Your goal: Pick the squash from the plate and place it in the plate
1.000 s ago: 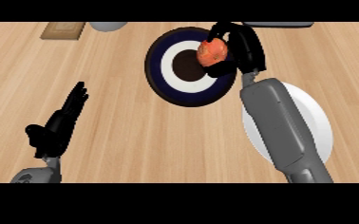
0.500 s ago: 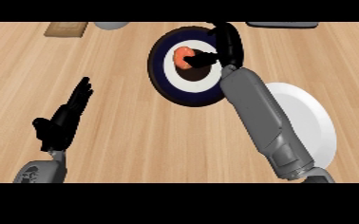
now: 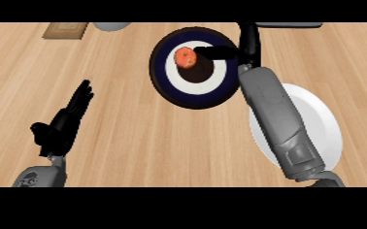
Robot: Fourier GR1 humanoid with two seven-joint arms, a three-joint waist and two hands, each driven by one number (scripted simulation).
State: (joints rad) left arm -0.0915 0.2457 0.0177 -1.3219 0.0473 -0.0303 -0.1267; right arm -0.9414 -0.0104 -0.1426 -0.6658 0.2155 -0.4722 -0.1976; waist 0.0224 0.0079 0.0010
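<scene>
1. Head view: The squash [image 3: 186, 57] was small and orange. It lay on the white ring of the dark blue ringed plate [image 3: 163, 85], near the middle and a bit to the left.
2. The right hand [image 3: 247, 41] was over the far right side of that plate. One of its fingers [image 3: 215, 53] was stretched out straight to the left, and its tip was just beside the squash. The hand was spread wide and held nothing. Nothing was curled round the squash.
3. The grey right forearm [image 3: 276, 116] ran down from the hand. It covered the left part of the white plate [image 3: 324, 126], which sat just to the right of the ringed plate.
4. The left hand [image 3: 64, 121] rested at the lower left of the wooden counter [image 3: 143, 140], fingers straight and apart, holding nothing.
5. A small wooden board [image 3: 68, 29] lay at the far left edge.
6. Which step was it? The task only says plate to plate, so this is hard to tell. Most likely the squash was either ready to be grabbed or already set down.
7. If it was a grab, the next move called for the fingers and thumb to close round the squash, then lift it straight up and carry it over to the white plate. If the squash was already in its place, the hand only had to rise away without knocking it.
</scene>
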